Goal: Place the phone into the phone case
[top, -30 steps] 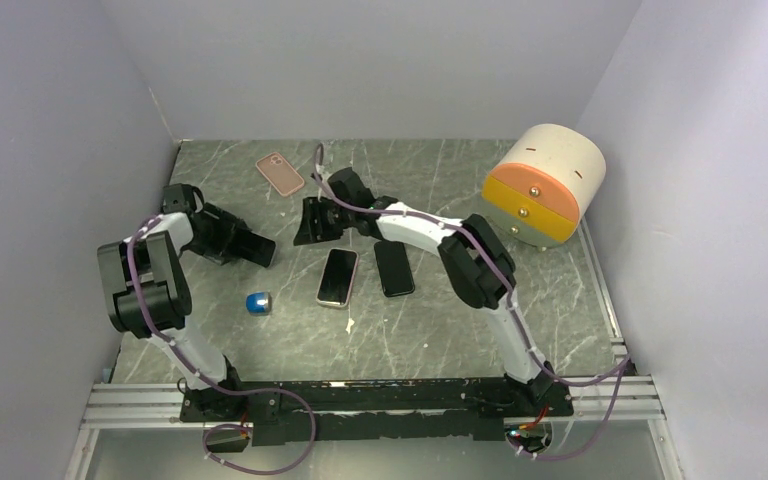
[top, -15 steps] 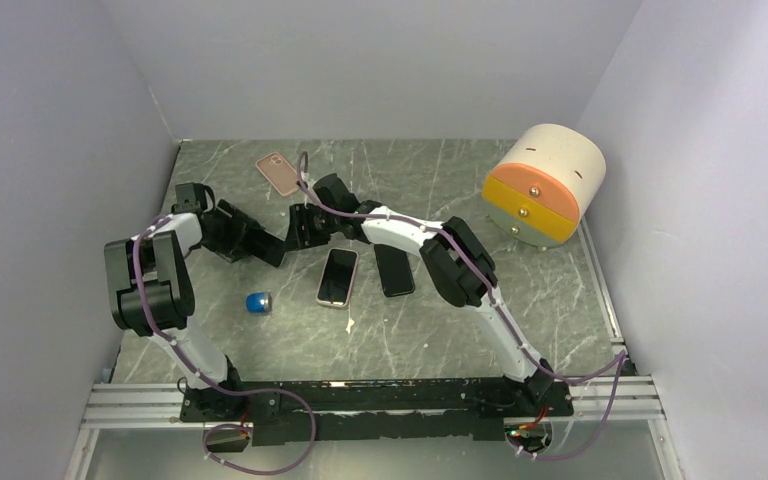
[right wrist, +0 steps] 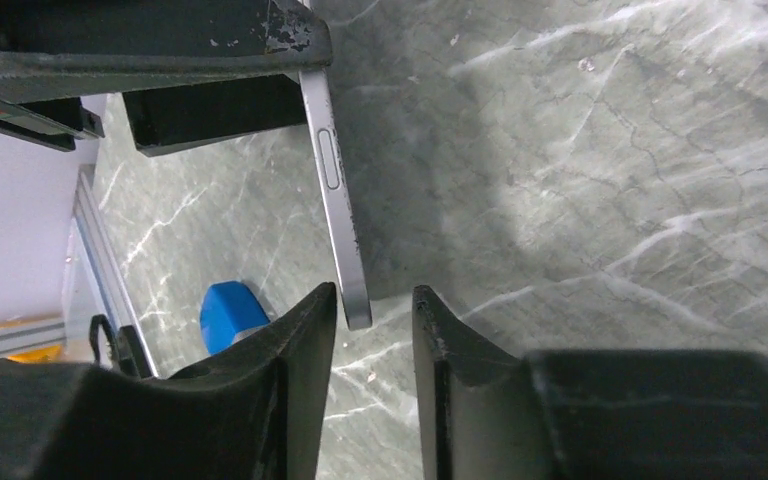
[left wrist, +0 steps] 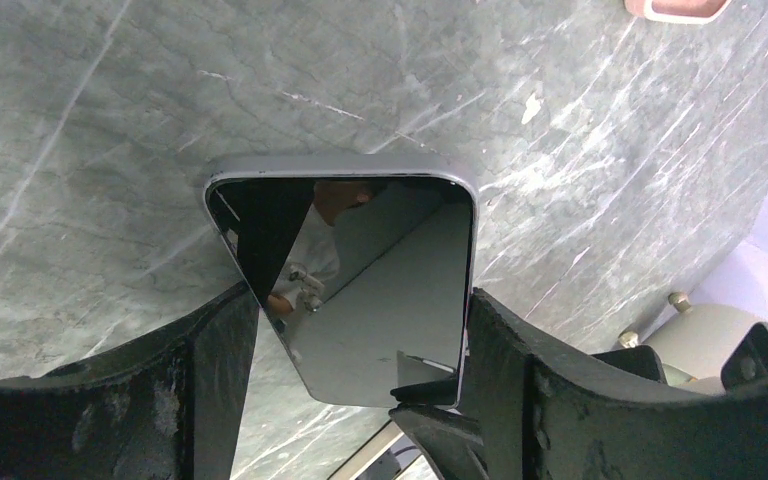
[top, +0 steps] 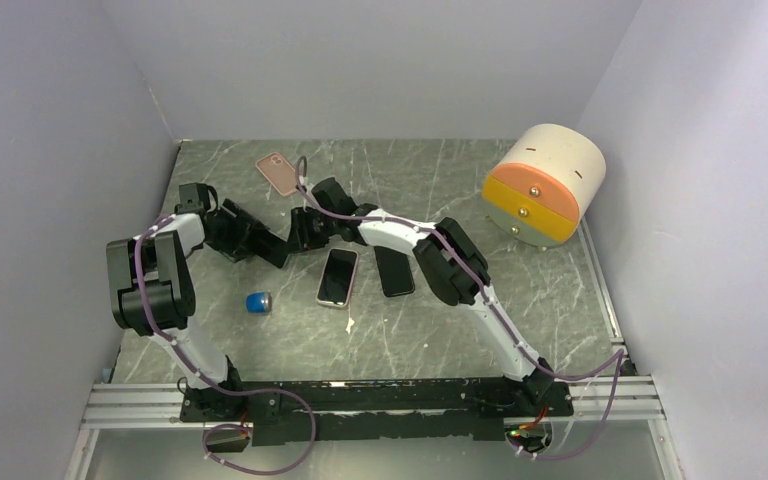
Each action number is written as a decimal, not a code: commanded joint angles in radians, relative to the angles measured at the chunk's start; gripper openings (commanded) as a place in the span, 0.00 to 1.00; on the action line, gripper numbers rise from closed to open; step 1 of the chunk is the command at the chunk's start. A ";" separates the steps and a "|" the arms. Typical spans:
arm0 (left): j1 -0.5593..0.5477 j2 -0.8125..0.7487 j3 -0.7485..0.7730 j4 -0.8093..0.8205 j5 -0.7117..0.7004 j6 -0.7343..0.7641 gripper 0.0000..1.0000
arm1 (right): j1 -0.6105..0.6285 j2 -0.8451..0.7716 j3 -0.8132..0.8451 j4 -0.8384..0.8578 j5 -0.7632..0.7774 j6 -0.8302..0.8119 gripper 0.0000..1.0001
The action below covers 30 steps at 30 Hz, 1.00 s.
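Since the coming move looked to be a hand-over, what mattered was how the phone [left wrist: 360, 280] lay from each of my arms. From the top camera, my left gripper [top: 263, 245] and my right gripper [top: 300, 230] stood nose to nose left of the table's middle. The pink phone case [top: 280, 173] lay flat beyond them toward the back wall, near both. Whatever passed between the fingertips was too small there to make out. In the left wrist view, my left fingers were clamped on the phone's two side edges, holding it off the marble table [left wrist: 110, 120] with its glass toward the camera. Its long axis ran straight out from the jaws, free end foremost, and a corner of the case showed at the frame's top right. In the right wrist view, the same phone appeared edge-on, reaching down from the left gripper so that its free end sat in the gap of my right jaws. Those jaws stood parted, one pad to each flat face, and I judged, though the angle was poor, that neither pad touched it yet. So the phone pointed end-on into my right gripper, and a squeeze across its thickness looked like the next thing called for.
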 commanded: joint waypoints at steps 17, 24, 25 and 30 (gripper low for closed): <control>-0.008 -0.034 0.058 -0.075 0.034 0.061 0.87 | -0.038 -0.091 -0.073 0.156 -0.039 0.049 0.00; -0.007 -0.090 0.188 -0.190 0.012 0.110 0.94 | -0.097 -0.202 -0.219 0.260 -0.051 0.124 0.00; -0.008 -0.088 0.210 -0.206 0.012 0.111 0.94 | -0.105 -0.219 -0.240 0.270 -0.051 0.134 0.00; -0.008 -0.048 0.307 -0.237 0.015 0.116 0.92 | -0.153 -0.306 -0.336 0.312 -0.065 0.157 0.00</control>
